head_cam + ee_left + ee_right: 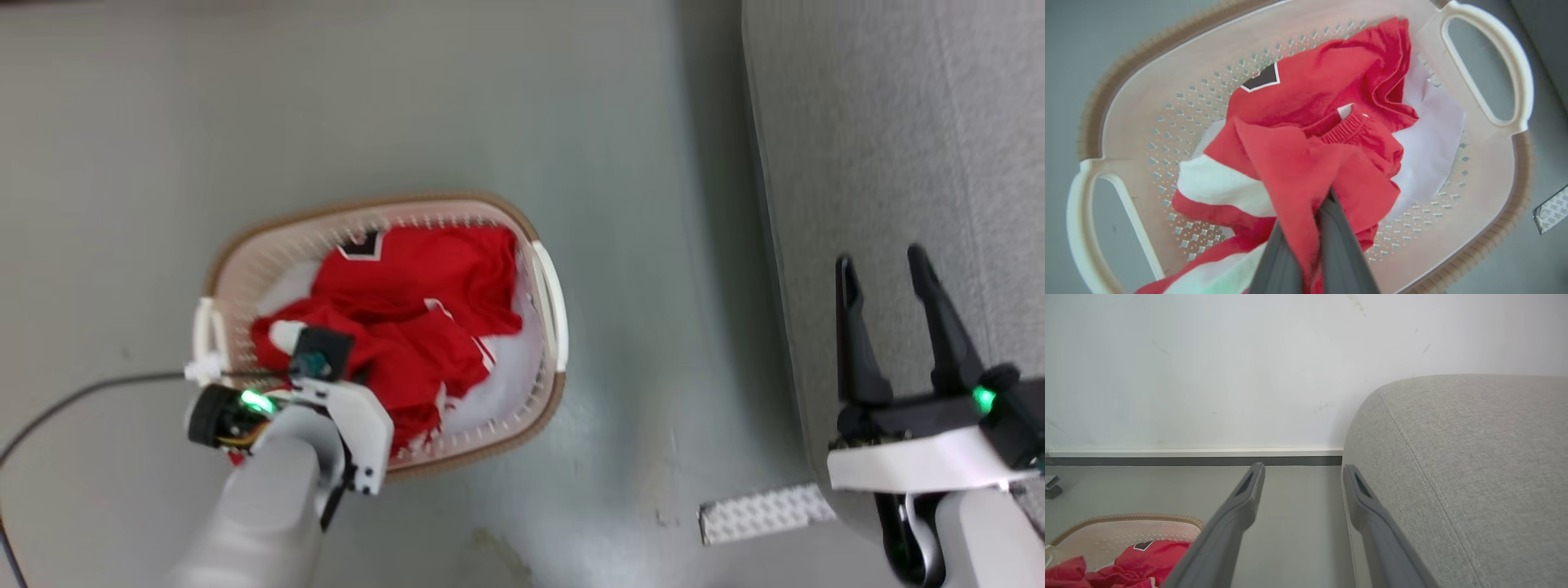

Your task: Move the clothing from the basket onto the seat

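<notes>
Left arm, head view: pale grey left forearm (269, 506) is reaching down from the near edge, carrying the left gripper (326, 363) over the near-left end of the oval cream-white perforated plastic basket (551, 302) with its brown woven-look rim.
Clothing, head view: bright red soft jersey (424, 286) with white trim is lying crumpled inside the basket, sprawling along the basket's length.
Seat, head view: large light grey fabric sofa (898, 122) is standing to the basket's right, well apart across bare grey floor (653, 245).
Right arm, head view: right gripper (882, 269) is hanging over the sofa, just inside its left edge, fingers spread wide and holding nothing.
Grip, left wrist view: left gripper (1329, 204) is pinching a red fold, its fingers closed on it; a plain white sheet (1433, 134) is lying under the jersey (1323, 81) against the basket wall (1167, 81).
Right wrist view: right gripper (1302, 469) is pointing along the sofa's left edge; the basket (1126, 517) and jersey (1147, 555) are lying low to its left.
Deciding relation: the carry is probably running up, then rightward; the right arm is nearer the sofa, the left is holding.
</notes>
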You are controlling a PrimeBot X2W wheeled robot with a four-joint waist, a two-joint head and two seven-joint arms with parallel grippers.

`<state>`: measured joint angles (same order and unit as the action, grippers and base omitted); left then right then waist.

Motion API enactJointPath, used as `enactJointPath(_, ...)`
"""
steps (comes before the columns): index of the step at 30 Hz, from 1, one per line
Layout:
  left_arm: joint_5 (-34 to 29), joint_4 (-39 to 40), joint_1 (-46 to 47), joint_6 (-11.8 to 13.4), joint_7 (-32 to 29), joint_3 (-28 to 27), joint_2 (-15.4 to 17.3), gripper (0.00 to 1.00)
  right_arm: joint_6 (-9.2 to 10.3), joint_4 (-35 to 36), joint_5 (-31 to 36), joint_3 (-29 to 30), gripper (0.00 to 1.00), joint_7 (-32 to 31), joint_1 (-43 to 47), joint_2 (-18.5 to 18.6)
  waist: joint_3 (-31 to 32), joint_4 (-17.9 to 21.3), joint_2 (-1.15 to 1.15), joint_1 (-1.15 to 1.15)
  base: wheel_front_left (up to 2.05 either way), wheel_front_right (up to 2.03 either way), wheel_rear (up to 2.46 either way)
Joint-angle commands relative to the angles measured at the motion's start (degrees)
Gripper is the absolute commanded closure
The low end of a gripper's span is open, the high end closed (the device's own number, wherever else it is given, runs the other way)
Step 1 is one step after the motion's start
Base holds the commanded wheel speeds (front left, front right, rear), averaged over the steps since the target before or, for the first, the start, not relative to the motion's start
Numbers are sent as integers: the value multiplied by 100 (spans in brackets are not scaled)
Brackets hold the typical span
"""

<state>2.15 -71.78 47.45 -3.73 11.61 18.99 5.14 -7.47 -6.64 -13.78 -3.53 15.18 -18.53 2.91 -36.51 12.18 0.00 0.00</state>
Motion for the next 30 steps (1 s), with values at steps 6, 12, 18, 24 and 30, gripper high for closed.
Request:
enactJointPath(6,227,388,-632,-53,334,-6,-101,100,-4,-148,97,141,0,-4,444,5,1109,-356,0,0,0,0,0)
enactJointPath(12,506,1469,-1435,-9,356,-120,-175,100,-4,-242,286,372,0,-4,913,6,1952,-638,0,0,0,0,0)
enactJointPath(18,718,2789,-2256,52,356,-158,-202,100,-4,-273,441,580,0,-4,1367,5,2619,-848,0,0,0,0,0)
enactJointPath(24,792,3900,-2937,152,356,-262,-194,100,-4,-328,516,681,0,-5,1742,35,3207,-927,0,0,0,0,0)
enactJointPath(30,822,4607,-3407,174,356,-386,-158,100,-4,-348,561,697,0,-5,2053,73,3603,-961,0,0,0,0,0)
